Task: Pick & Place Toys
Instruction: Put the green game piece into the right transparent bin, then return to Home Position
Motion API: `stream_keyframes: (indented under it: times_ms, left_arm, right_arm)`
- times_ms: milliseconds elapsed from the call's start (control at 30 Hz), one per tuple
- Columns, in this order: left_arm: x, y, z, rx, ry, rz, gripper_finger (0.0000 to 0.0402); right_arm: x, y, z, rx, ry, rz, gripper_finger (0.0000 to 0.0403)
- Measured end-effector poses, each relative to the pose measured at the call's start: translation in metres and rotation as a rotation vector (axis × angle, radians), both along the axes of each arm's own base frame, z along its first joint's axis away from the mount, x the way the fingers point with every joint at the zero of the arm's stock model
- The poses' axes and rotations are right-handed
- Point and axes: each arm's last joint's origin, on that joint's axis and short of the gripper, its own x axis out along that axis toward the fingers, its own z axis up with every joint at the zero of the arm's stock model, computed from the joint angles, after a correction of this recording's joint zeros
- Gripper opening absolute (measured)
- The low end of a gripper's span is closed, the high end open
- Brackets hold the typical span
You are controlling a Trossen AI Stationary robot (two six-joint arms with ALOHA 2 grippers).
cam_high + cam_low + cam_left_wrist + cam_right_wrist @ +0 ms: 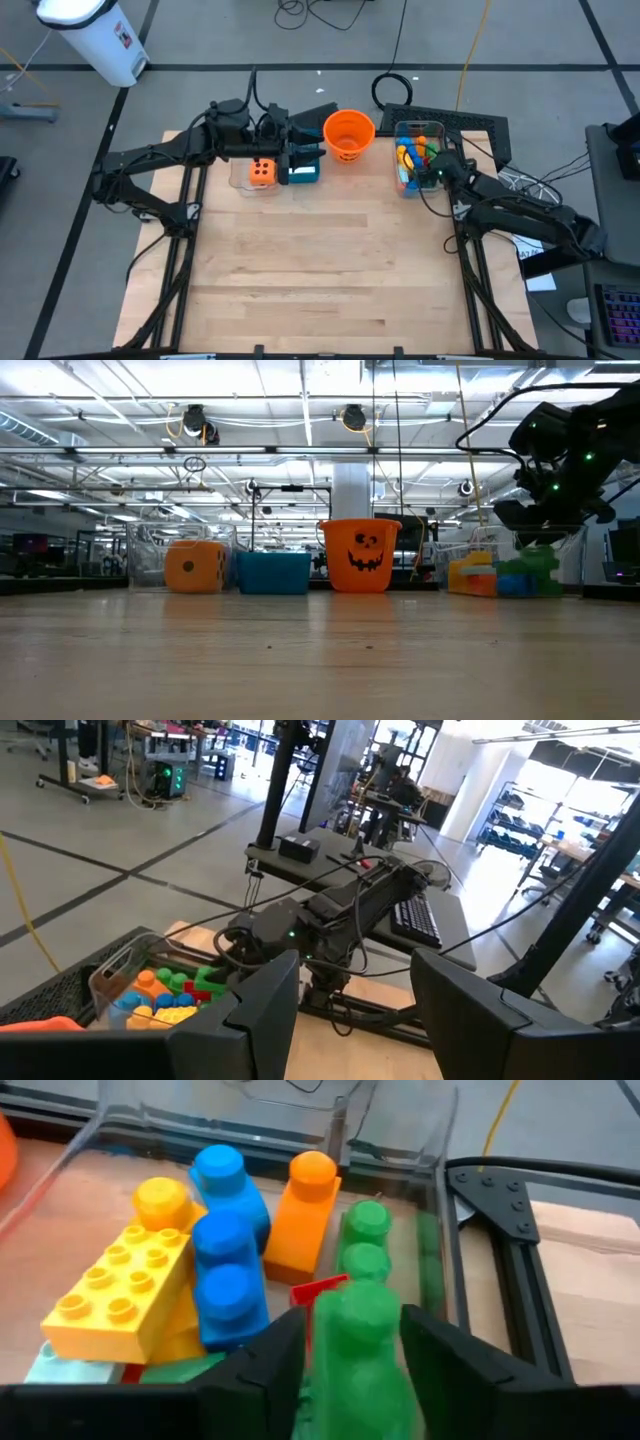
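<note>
Picking a green brick out of the clear bin.
My right gripper (350, 1350) has its fingers either side of a green brick (357, 1330), touching it but, I judge, not firmly clamped; it sits among other bricks in the clear bin (400, 135). Next: tighten, lift straight. My left gripper (355, 990) waits part-open, empty, above the teal bin.

No readable words, brands or numbers anywhere. Only markings: a black jack-o'-lantern face on the orange bucket (360, 556), and black pips on the orange die (260, 172). A red-and-dark label on the white bin (103, 37) is too small to read.
</note>
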Motion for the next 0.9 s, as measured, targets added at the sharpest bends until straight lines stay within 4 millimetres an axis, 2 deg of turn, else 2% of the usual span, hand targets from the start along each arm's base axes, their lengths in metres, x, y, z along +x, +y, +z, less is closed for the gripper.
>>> stream_keyframes:
  times_ms: [133, 233, 367, 500, 667, 800, 900]
  left_arm:
    - [0.000, 0.000, 0.000, -0.002, 0.000, 0.000, 0.0202]
    - [0.000, 0.000, 0.000, -0.003, -0.002, 0.001, 0.0202]
    - [0.000, 0.001, 0.001, 0.002, -0.013, 0.002, 0.0202]
    - [-0.013, 0.003, 0.010, 0.010, -0.037, 0.016, 0.0202]
    - [-0.048, 0.005, 0.030, 0.042, -0.098, 0.052, 0.0202]
    - [-0.085, 0.003, 0.047, 0.091, -0.149, 0.089, 0.0202]
    - [-0.112, -0.001, 0.057, 0.114, -0.187, 0.118, 0.0202]
  right_arm:
    - [-0.001, -0.001, 0.000, 0.007, -0.008, -0.002, 0.0197]
    - [0.003, -0.002, 0.005, -0.010, -0.049, 0.069, 0.0207]
    - [0.008, -0.003, 0.020, -0.082, -0.158, 0.182, 0.0208]
    - [0.009, -0.002, 0.045, -0.154, -0.216, 0.214, 0.0200]
    - [0.010, 0.004, 0.085, -0.251, -0.276, 0.365, 0.0187]
    - [0.008, 0.012, 0.117, -0.310, -0.369, 0.496, 0.0170]
    - [0.000, 0.020, 0.138, -0.362, -0.459, 0.529, 0.0156]
